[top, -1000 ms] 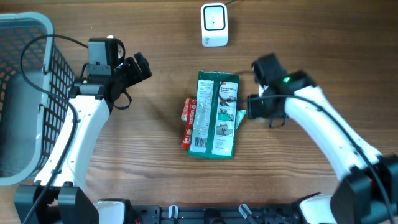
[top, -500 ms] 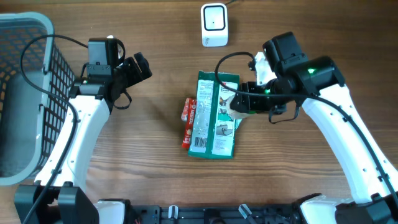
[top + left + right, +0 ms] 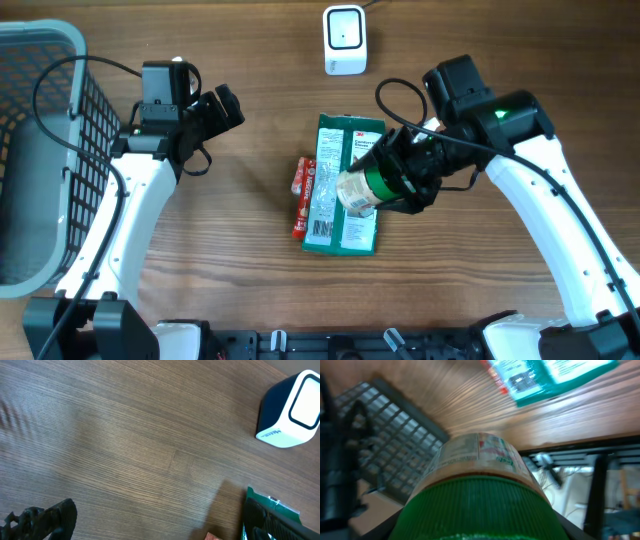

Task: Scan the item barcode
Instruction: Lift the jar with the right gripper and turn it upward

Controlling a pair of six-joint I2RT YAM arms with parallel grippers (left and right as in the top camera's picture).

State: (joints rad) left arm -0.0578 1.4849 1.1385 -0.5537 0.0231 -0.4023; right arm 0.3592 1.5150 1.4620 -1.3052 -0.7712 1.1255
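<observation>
Jar (image 3: 362, 186) with a green ribbed lid is being pinched by the right pincer (image 3: 405, 172), lid end toward the wrist, label end pointing out. It's being held up in the air over the green packet (image 3: 333, 215), which is lying flat on the surface (image 3: 250, 270) with a red item (image 3: 299, 190) tucked just beside it on the basket side. The white scanner (image 3: 345, 40) is sitting well apart, at the far edge. The left pincer (image 3: 226, 108) is being held spread wide, nothing in it, near the grey basket (image 3: 40, 50).
</observation>
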